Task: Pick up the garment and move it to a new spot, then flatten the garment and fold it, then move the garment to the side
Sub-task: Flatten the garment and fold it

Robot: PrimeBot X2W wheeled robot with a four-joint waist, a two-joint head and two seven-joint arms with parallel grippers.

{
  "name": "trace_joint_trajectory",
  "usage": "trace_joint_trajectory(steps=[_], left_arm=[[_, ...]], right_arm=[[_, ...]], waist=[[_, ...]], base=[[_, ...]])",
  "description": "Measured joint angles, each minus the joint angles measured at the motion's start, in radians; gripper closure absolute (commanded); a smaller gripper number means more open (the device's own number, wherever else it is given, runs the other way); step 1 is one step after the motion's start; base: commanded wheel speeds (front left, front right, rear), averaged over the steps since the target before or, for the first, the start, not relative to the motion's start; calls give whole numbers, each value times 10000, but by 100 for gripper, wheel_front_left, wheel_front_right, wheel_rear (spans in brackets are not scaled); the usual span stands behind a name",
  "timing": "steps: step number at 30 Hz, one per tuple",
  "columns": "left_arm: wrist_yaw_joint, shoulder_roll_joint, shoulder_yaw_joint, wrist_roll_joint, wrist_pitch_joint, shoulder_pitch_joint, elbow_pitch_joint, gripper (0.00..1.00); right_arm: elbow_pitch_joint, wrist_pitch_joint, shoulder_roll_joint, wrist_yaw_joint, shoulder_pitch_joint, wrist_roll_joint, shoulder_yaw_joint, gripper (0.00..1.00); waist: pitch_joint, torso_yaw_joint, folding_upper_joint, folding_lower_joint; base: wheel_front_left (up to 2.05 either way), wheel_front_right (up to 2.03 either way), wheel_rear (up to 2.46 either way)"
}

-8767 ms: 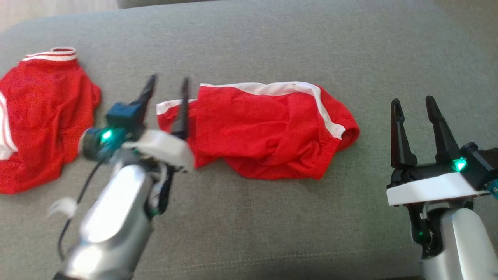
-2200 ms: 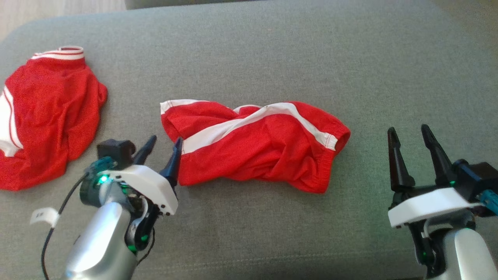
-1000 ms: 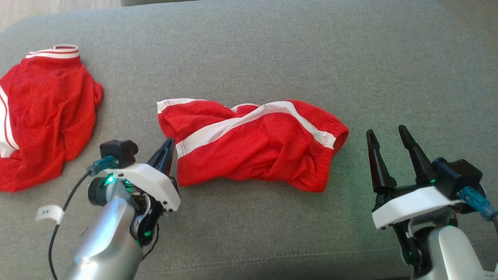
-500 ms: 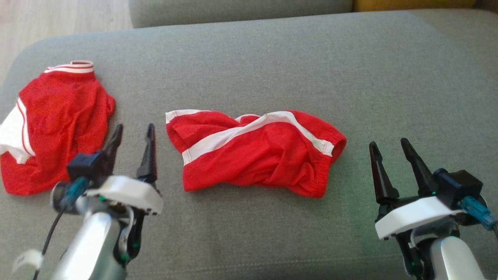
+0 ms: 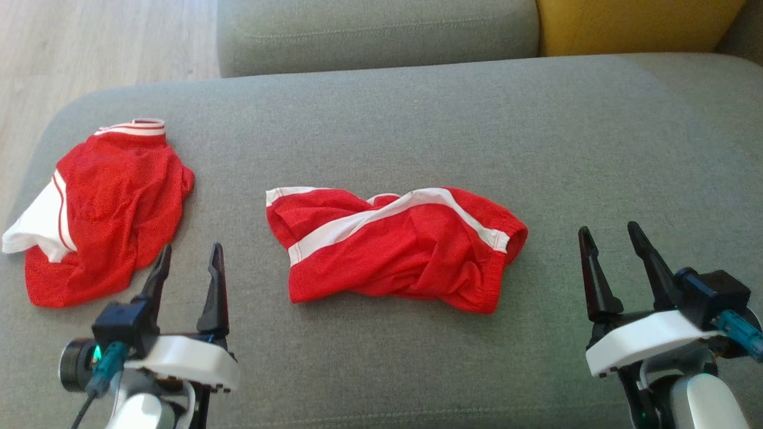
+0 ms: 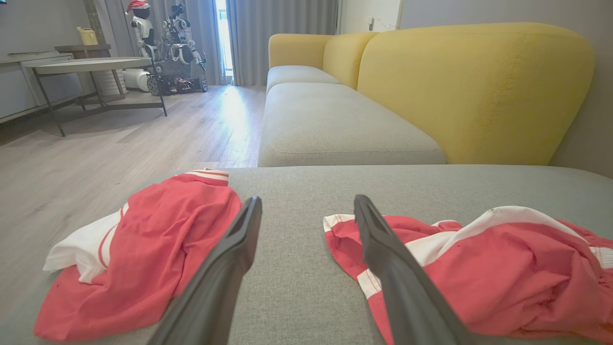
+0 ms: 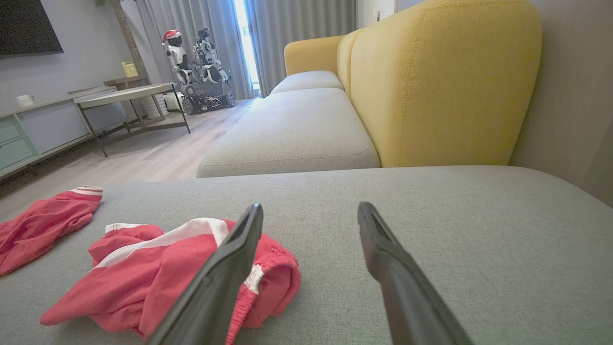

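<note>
Left gripper (image 5: 191, 246) is hanging spread and empty, low between the two red pieces; right gripper (image 5: 608, 227), equally spread and empty, is hovering well right of them. I'm seeing the striped garment (image 5: 399, 250) lying bunched mid-cushion on the grey sofa (image 5: 417, 119), a red shirt (image 5: 107, 208) lying leftward

The garment (image 5: 405, 250), red shorts with a white side stripe and a white hem, lies crumpled and twisted on the grey sofa cushion (image 5: 417, 119), between the left fingers (image 5: 213, 286) and the right fingers (image 5: 593, 280), touching neither; its gathered, elasticated end faces the right fingers
</note>
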Motion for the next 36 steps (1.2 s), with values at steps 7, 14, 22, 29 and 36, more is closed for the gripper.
trace_joint_trajectory(steps=[7, 14, 22, 29, 36], left_arm=[[12, 8, -104, 0, 92, 472, -81, 0], [-15, 15, -205, -17, 169, 497, 71, 0], [-90, 15, -322, -121, 222, 486, 192, 0], [-90, 12, -355, -192, 251, 459, 297, 0], [-173, -29, -430, -190, 249, 54, 313, 0]], right_arm=[[-244, 102, 0, 0, 80, -65, -36, 0], [-362, 178, 0, 0, 251, -105, -69, 0], [-364, 186, 2, 0, 258, -105, -75, 0], [-362, 186, 2, 0, 258, -105, -77, 0], [-458, 184, 2, 0, 235, -105, -119, 0]], waist=[[-223, -17, 0, 0], [-206, -42, 0, 0], [-262, -14, 0, 0], [-221, 16, 0, 0], [131, 73, 0, 0]], base=[[0, 0, 0], [0, 0, 0], [0, 0, 0], [0, 0, 0], [0, 0, 0]])
